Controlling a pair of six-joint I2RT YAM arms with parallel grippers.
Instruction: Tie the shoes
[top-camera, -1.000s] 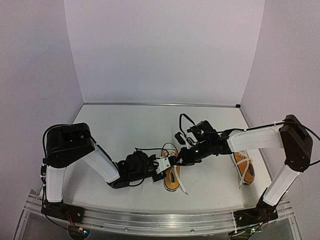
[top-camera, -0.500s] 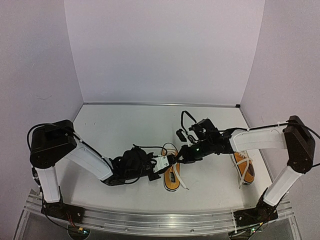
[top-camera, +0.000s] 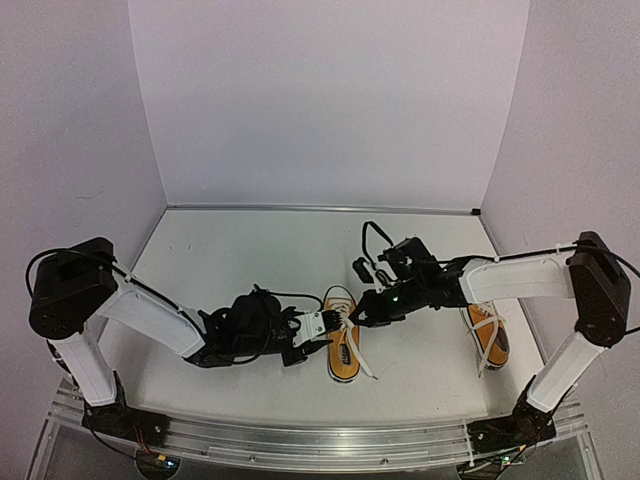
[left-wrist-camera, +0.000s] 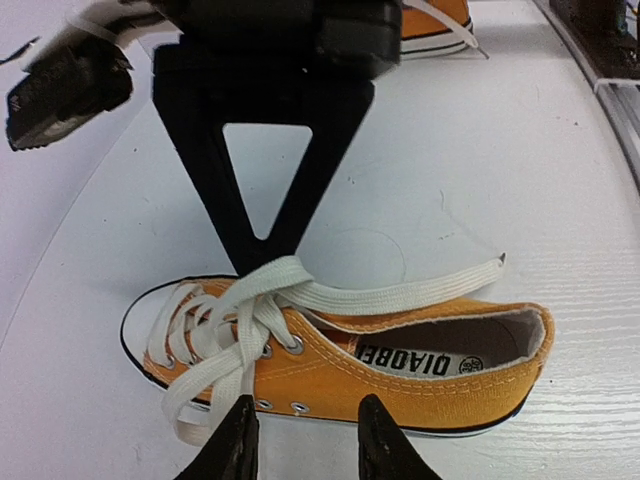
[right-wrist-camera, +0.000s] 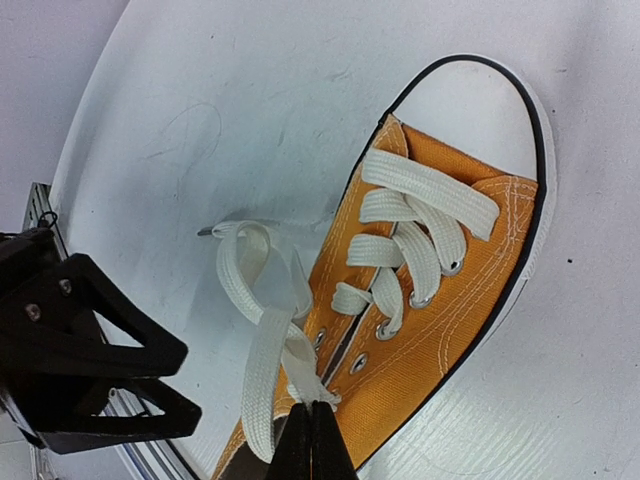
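One orange sneaker (top-camera: 342, 352) lies in the middle of the table, toe pointing away. It also shows in the left wrist view (left-wrist-camera: 400, 370) and the right wrist view (right-wrist-camera: 450, 280). My right gripper (right-wrist-camera: 312, 425) is shut on a white lace (right-wrist-camera: 255, 330) just over the shoe's tongue and holds it up; it also shows in the top view (top-camera: 356, 317). My left gripper (left-wrist-camera: 305, 445) is open beside the shoe's side, with nothing between its fingers. In the top view the left gripper (top-camera: 318, 328) is left of the shoe. The second sneaker (top-camera: 487, 335) lies at the right.
The other lace (left-wrist-camera: 410, 293) lies across the shoe's opening, its tip on the table. The left gripper's black fingers (right-wrist-camera: 85, 360) are close to the held lace. A metal rail (top-camera: 300, 440) runs along the near edge. Walls close in the back and sides.
The left arm's elbow has swung left and down, and the left gripper has drawn back slightly from the shoe. The right gripper has kept its hold on the lace.
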